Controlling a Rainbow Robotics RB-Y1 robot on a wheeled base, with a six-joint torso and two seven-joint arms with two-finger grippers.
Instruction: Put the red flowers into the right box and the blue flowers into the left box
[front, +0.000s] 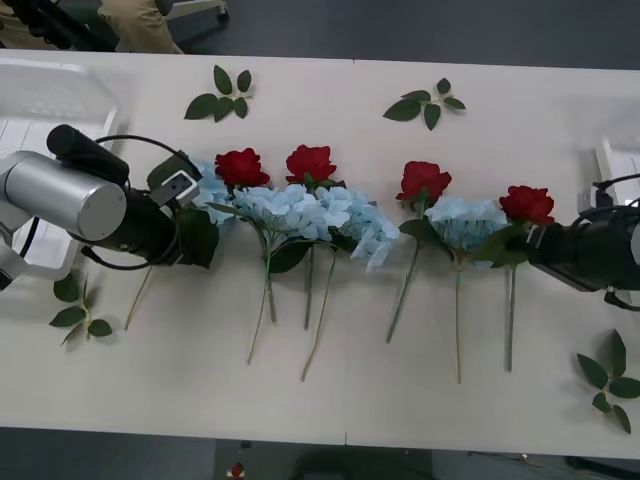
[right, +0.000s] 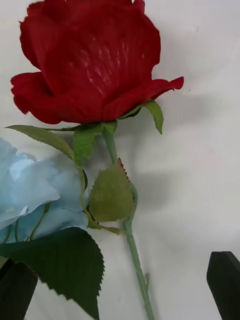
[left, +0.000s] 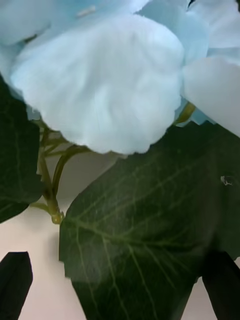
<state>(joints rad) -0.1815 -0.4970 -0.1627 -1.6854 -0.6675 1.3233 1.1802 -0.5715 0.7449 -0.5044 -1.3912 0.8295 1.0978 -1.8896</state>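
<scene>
A row of flowers lies across the middle of the white table (front: 330, 390), heads toward the far side, stems toward the near edge. Four red flowers (front: 311, 162) sit at the back of the row; the blue flowers (front: 300, 212) spread between and in front of them, with a further blue cluster (front: 464, 222) between the two right-hand roses.

The left gripper (front: 187, 200) is low at the row's left end, against the leftmost blue cluster (left: 100, 80) and its broad leaf (left: 145, 230). Its black fingers (left: 15, 280) stand wide apart at either side of that leaf; the leaf and stems lie between them, nothing clamped.

The right gripper (front: 525, 240) is low at the row's right end, just beside the rightmost rose (front: 526, 204). From the wrist, the rose (right: 90, 60) lies on the table with its stem (right: 135, 255) running down between the fingers (right: 225, 285), which are spread wide and clear of the stem. A blue cluster (right: 30, 190) and a dark leaf (right: 65, 260) lie beside it.

The left box (front: 50, 110) stands at the table's far left, behind the left arm. The right box (front: 620, 155) is at the right edge, only its rim visible. No flower is seen in either.

Loose leaf sprigs (front: 222, 95) lie scattered on the table.
</scene>
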